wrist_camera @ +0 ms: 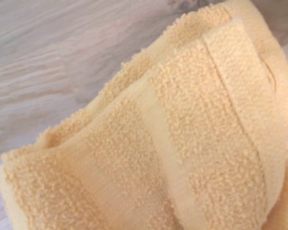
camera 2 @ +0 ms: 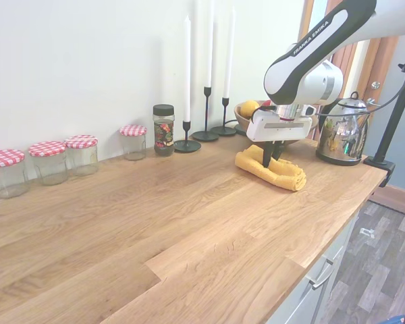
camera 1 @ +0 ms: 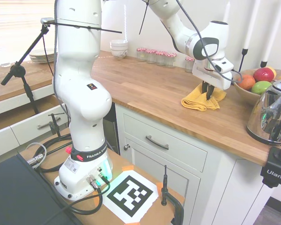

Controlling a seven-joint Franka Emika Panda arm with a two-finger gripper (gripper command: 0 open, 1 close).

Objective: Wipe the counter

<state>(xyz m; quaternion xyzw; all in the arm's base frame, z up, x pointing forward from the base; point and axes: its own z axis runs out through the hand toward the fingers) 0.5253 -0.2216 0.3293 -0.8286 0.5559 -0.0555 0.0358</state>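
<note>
— So, where do we have the gripper [camera 1: 207, 93]?

— We have it pointing straight down over the counter [camera 2: 189, 223], its two fingers [camera 2: 271, 154] pressed close together into a folded yellow towel [camera 2: 271, 170]. We read it as pinching a fold of the cloth.

— And the towel itself?

— It lies bunched on the wood well back from the counter's front edge. Close up we see thick terry with a flat woven band.

— What do we see around it?

— Just behind it stands a fruit bowl [camera 1: 246, 92], and to one side a shiny kettle [camera 2: 340, 138]. Along the wall we see black candlesticks [camera 2: 206, 113], a spice jar [camera 2: 164, 129] and jars with red-checked lids [camera 2: 48, 162], well apart from the cloth.
</note>
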